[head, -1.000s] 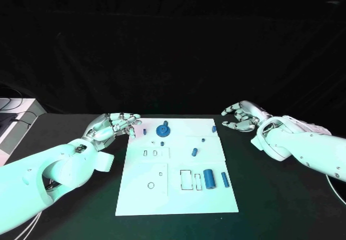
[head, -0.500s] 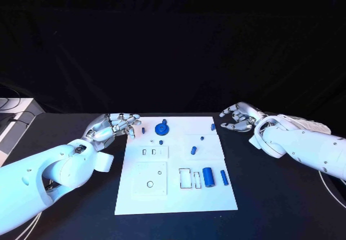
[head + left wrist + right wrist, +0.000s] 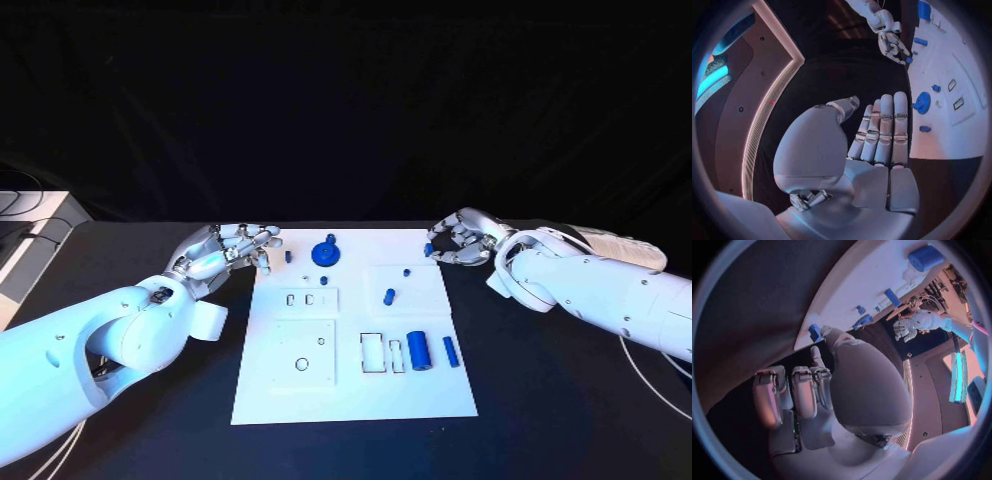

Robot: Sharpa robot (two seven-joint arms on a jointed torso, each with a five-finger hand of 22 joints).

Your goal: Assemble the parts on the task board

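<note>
Small blue parts (image 3: 418,351) lie scattered on the flat white task board (image 3: 353,395).

Two big smooth white arms, rounded shells, shiny silver left hand (image 3: 231,250) and right hand (image 3: 462,238), thin white cable by each arm

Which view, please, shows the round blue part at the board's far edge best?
The head view: the round blue part lies unobstructed on the board, seen from above. The left wrist view shows it beyond the left hand, distorted. In the right wrist view I cannot pick it out with certainty.
</note>
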